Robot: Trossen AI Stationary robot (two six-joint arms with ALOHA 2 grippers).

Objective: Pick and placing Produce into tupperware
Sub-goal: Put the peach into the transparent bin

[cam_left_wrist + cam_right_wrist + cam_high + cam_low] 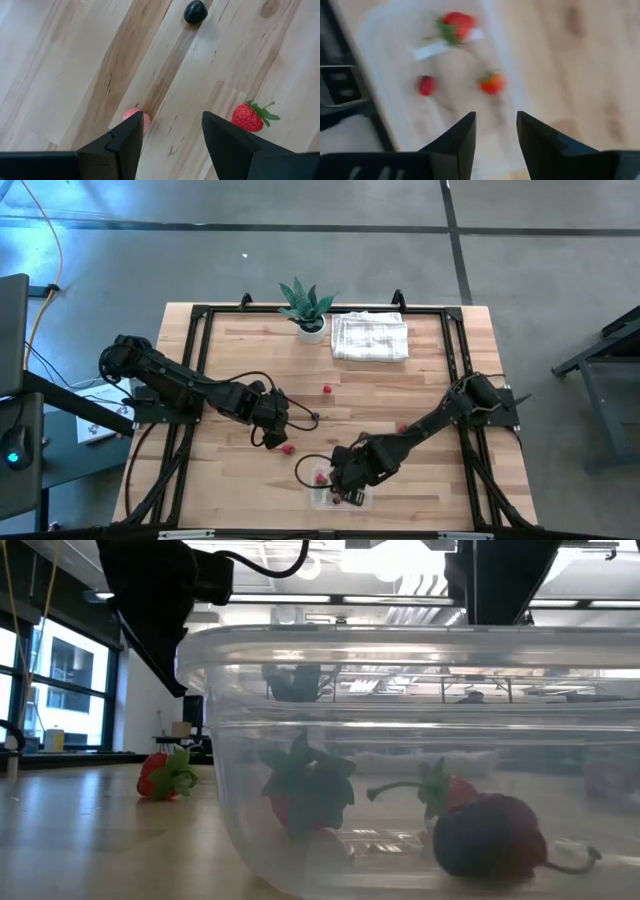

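The clear, round-cornered plastic tupperware (pixel 340 496) sits at the bottom centre of the pale wood-grain surface (pixel 430 395), holding small red produce (pixel 457 22). Right tool (pixel 352 473) above it, spread, empty. Left tool (pixel 283 412), centre-left, spread over a loose strawberry (pixel 248 116).

A green potted plant (pixel 307 308) and a folded white cloth (pixel 370 337) sit side by side on the wooden table (pixel 440 395), well apart from both grippers.
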